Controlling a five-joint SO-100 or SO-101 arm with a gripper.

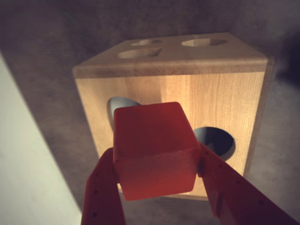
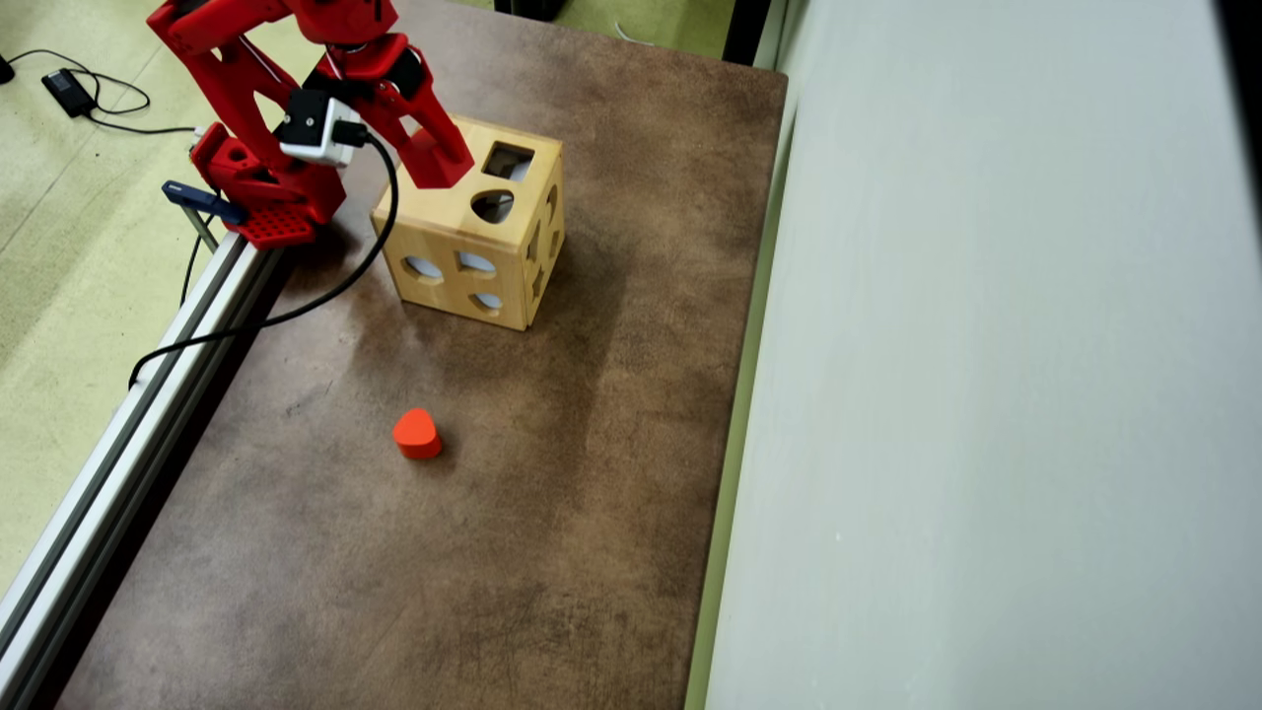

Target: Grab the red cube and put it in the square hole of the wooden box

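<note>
My gripper [image 1: 157,157] is shut on the red cube [image 1: 154,140], with a red finger pressed on each side of it. In the wrist view the cube hangs in front of the top of the wooden box [image 1: 211,93], partly covering a rounded-triangle hole and a round hole. In the overhead view the gripper [image 2: 439,163] is over the left part of the box [image 2: 444,222] top. The square hole [image 2: 508,160] lies just right of it, open and dark. The cube cannot be told apart from the red fingers there.
A red rounded-triangle block [image 2: 417,434] lies on the brown table [image 2: 552,493] below the box. An aluminium rail [image 2: 128,434] runs along the table's left edge, with a black cable [image 2: 296,311] over it. A pale wall [image 2: 986,394] bounds the right side.
</note>
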